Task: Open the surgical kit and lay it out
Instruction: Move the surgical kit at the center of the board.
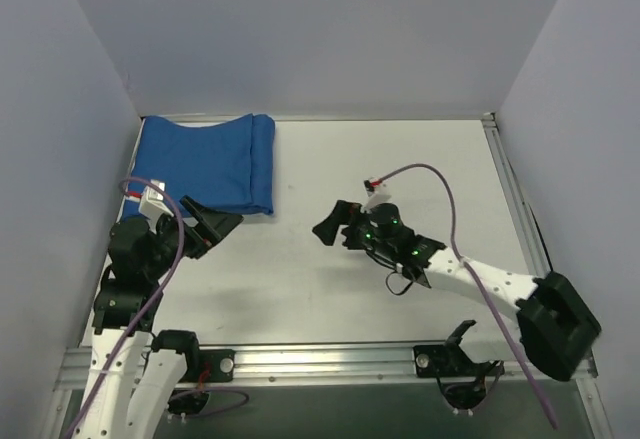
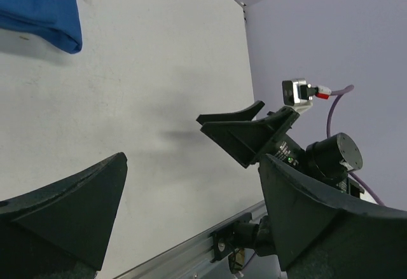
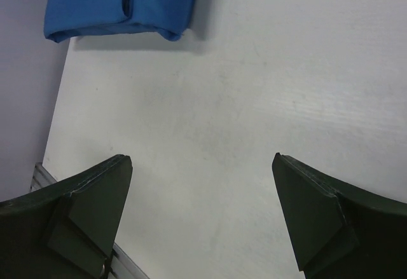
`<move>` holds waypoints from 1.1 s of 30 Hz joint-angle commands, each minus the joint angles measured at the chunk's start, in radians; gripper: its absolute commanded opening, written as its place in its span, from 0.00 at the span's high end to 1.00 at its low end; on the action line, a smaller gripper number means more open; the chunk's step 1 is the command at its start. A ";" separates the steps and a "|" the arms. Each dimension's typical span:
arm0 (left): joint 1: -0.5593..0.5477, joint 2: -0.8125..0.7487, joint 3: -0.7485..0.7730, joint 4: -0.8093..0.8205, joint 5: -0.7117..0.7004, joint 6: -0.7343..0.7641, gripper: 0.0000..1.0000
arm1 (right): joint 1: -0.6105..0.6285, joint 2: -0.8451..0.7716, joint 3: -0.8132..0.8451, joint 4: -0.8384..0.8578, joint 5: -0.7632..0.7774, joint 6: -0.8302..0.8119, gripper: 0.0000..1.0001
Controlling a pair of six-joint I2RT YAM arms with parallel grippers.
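The surgical kit is a folded royal-blue cloth wrap (image 1: pixel 210 162) lying at the table's back left; it also shows at the top of the left wrist view (image 2: pixel 39 7) and the right wrist view (image 3: pixel 117 0). The mesh tray and steel instruments are hidden. My left gripper (image 1: pixel 215 225) is open and empty, just in front of the wrap's near right corner. My right gripper (image 1: pixel 332 223) is open and empty, at mid-table to the right of the wrap. In the left wrist view the right gripper (image 2: pixel 238 129) faces me.
White table (image 1: pixel 400 169) with grey walls on three sides. An aluminium rail (image 1: pixel 330 359) runs along the near edge with the arm bases. A purple cable (image 1: pixel 450 209) loops above the right arm.
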 commanded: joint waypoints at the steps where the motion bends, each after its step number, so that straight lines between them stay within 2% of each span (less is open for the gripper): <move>1: -0.003 0.042 0.122 -0.125 -0.096 0.094 0.06 | 0.016 0.187 0.193 0.323 -0.067 -0.079 0.00; 2: -0.006 0.052 0.134 -0.148 -0.107 0.103 0.05 | 0.021 0.299 0.247 0.315 -0.072 -0.105 0.00; 11: -0.010 0.087 0.157 -0.177 -0.150 0.166 0.03 | 0.042 0.767 0.712 0.286 -0.098 -0.159 0.00; 15: -0.012 0.124 0.176 -0.189 -0.170 0.192 0.03 | 0.045 0.959 0.953 0.177 -0.085 -0.183 0.00; 22: -0.013 0.153 0.208 -0.197 -0.202 0.233 0.03 | 0.074 1.108 1.177 -0.026 0.041 -0.269 0.00; 28: -0.013 0.168 0.211 -0.186 -0.202 0.249 0.03 | 0.077 1.168 1.220 -0.064 0.061 -0.271 0.01; 31: -0.012 0.175 0.208 -0.179 -0.195 0.249 0.03 | 0.077 1.191 1.229 -0.073 0.064 -0.259 0.04; 33: -0.012 0.176 0.208 -0.179 -0.191 0.250 0.03 | 0.076 1.206 1.231 -0.073 0.061 -0.252 0.10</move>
